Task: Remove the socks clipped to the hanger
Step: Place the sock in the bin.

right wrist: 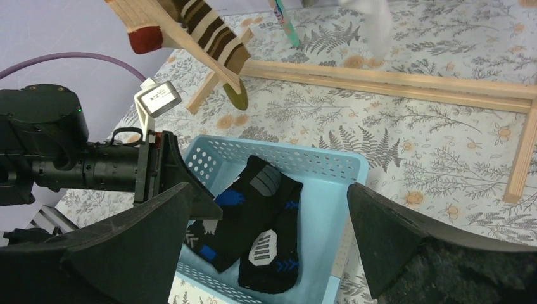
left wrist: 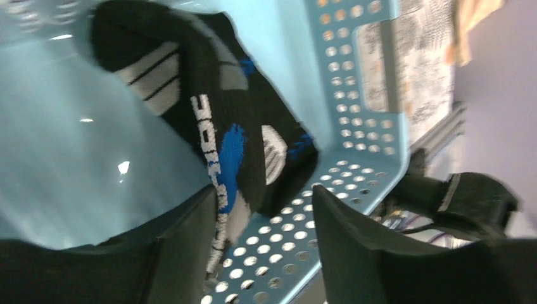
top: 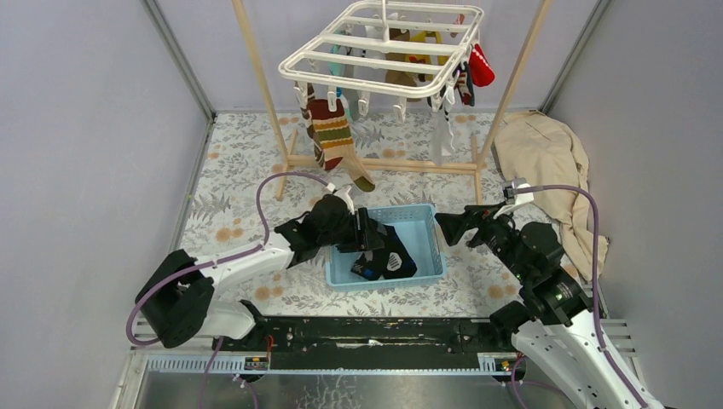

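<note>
The socks (top: 441, 141) fall into two lots. Most hang clipped under the hanger (top: 367, 83) at the back, the brown-striped sock (top: 332, 136) lowest. Two black socks (top: 388, 256) with blue and white marks lie in the blue basket (top: 419, 234).

We see the left gripper (left wrist: 263, 196) low inside that basket, its jaws partly apart. One black sock's cuff lies in the gap against a finger, not pinched. The right gripper (right wrist: 269, 189) hovers just right of the basket, jaws spread wide and holding nothing.

A floral cover (top: 222, 170) dresses the table, and pale grey walls close in left, right and behind. The wooden rack (top: 409, 164) carries the hanger, and its floor bar runs just behind the basket. A beige cloth (top: 546, 162) lies heaped by the right wall. Patterned cover shows between the basket and the left wall.
</note>
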`<state>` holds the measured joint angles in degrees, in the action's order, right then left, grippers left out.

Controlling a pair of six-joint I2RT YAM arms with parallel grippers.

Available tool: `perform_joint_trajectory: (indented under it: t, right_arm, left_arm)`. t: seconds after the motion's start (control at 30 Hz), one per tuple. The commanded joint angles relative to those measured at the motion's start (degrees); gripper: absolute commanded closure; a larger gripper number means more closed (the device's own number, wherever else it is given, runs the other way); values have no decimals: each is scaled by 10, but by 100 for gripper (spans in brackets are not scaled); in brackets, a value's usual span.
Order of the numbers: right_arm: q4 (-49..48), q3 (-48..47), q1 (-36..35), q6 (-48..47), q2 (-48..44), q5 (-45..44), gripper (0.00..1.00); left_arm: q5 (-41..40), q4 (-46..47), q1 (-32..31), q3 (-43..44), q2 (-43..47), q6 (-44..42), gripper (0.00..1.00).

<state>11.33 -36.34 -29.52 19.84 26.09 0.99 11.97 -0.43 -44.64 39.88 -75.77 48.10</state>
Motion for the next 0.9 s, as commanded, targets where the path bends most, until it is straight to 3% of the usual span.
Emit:
perform_joint_trajectory:
  t: [0.0,0.1,0.13,0.2,0.47,0.87]
  right_arm:
    - [4,2,-1,13,-13,3,0]
    - [16,4,-1,16,-17,7,0]
    - [20,5,-1,18,-19,8,0]
    - [23,9,-1,21,-23,11,0]
    - [68,3,-1,22,-27,5,0]
    - [79,2,-1,41,-18,13,0]
  left_arm:
    - [-50,-54,-4,16,-6,-36,33]
    - [-49,-62,-4,16,9,-38,17]
    - [-50,-69,-4,17,17,-39,8]
    - [-59,-93,-3,24,35,-42,2]
    - [-185,-223,-4,73,121,-70,1]
    - [-170,-218,-4,90,173,-83,1]
